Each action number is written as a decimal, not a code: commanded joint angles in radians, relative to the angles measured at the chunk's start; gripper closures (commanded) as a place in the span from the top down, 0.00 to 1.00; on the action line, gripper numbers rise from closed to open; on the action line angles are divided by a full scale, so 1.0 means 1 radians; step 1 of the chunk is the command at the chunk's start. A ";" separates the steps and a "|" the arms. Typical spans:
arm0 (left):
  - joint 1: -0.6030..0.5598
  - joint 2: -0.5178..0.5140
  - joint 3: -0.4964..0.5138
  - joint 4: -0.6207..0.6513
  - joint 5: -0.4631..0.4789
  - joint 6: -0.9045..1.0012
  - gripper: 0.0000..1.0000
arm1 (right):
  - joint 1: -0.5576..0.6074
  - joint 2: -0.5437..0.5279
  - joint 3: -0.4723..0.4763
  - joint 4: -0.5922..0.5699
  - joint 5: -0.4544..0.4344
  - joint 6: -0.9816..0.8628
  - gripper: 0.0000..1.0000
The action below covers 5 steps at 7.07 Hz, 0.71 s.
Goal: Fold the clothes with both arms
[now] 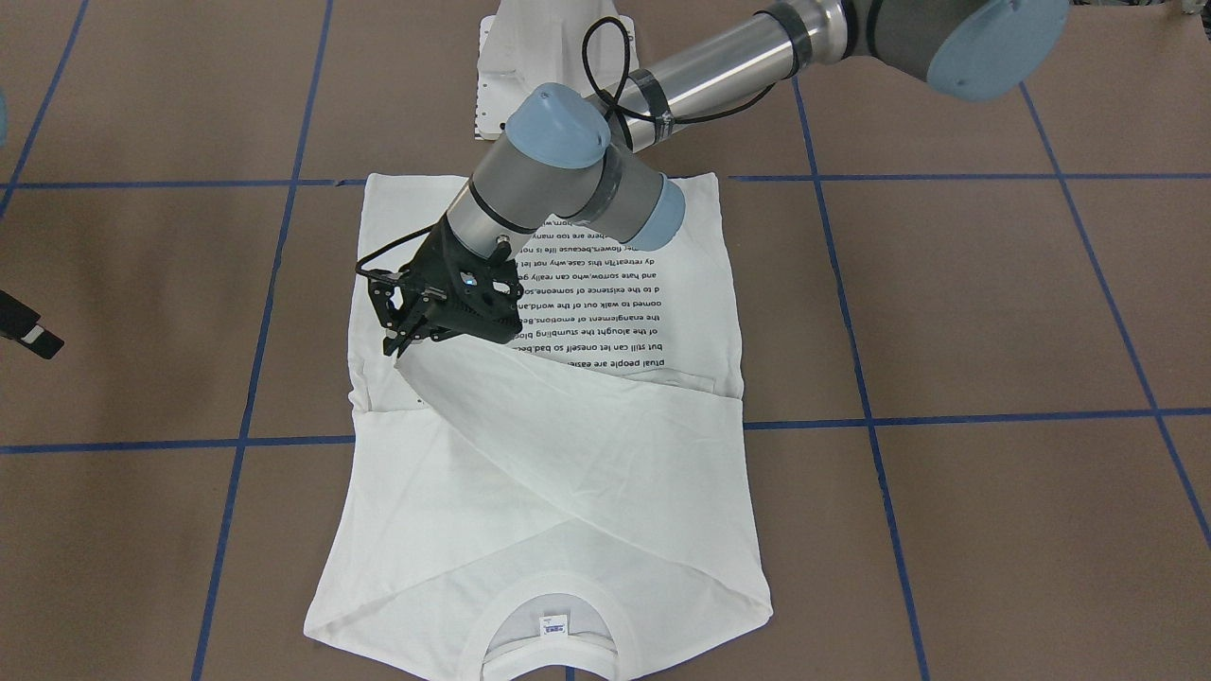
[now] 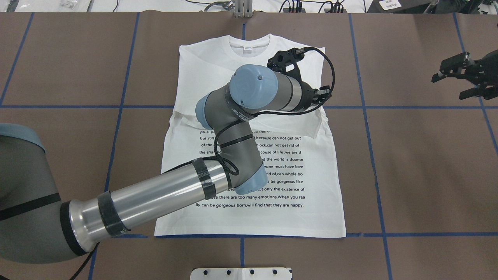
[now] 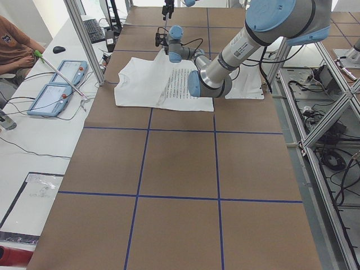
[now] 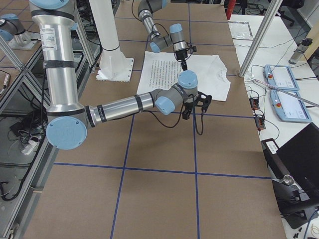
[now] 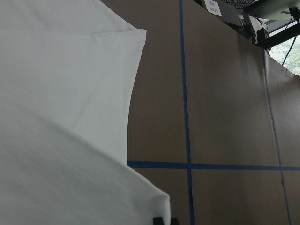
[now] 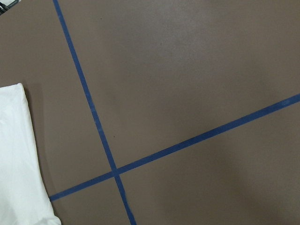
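You've got one white long-sleeved T-shirt (image 2: 272, 217) lying flat at mid-table. Its printed side is up, with the black text block (image 2: 280, 167) showing. The ribbed collar (image 2: 249, 41) and neck label (image 2: 248, 48) are at the far edge from the robot, and the hem runs along a blue line near the base.

One sleeve (image 1: 530, 416) runs diagonally across the chest. Its cuff is pinched in the left end effector (image 1: 405, 339), over the robot's-right side of the shirt and slightly off the cloth. The left arm (image 2: 163, 198) reaches across the shirt body to get there.

The right end effector (image 2: 451, 83) is well off the shirt, over bare table with its fingers spread and nothing between them. The right arm (image 4: 124, 107) is stretched low along the table.

The table (image 2: 408, 163) is matte brown and gridded with blue tape lines (image 2: 365, 128). One white pedestal base (image 1: 530, 66) stands at the robot's edge.

Count: 1 shirt, 2 arms, 2 end effectors.

In the room, a white side bench holds two light-blue tablets (image 3: 68, 72) (image 3: 49, 101). One person (image 3: 14, 42) is seated beside it. Aluminium frame posts stand around the cell.
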 commanded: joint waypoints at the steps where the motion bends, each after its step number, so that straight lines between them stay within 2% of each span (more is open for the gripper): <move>1: 0.011 -0.005 0.013 -0.005 0.015 0.000 0.45 | 0.001 -0.003 0.000 0.000 -0.002 0.000 0.99; 2: 0.011 -0.008 0.010 -0.005 0.015 -0.001 0.62 | -0.001 -0.004 -0.002 0.001 -0.002 0.000 1.00; 3: 0.011 -0.010 0.000 -0.004 0.015 -0.009 0.75 | -0.001 -0.004 0.001 0.003 -0.002 0.002 1.00; 4: 0.008 -0.008 -0.014 0.001 0.014 -0.039 0.77 | -0.007 -0.006 0.008 0.009 -0.002 0.018 1.00; 5: 0.005 0.006 -0.061 0.033 0.006 -0.046 0.77 | -0.053 -0.045 0.030 0.070 -0.006 0.029 1.00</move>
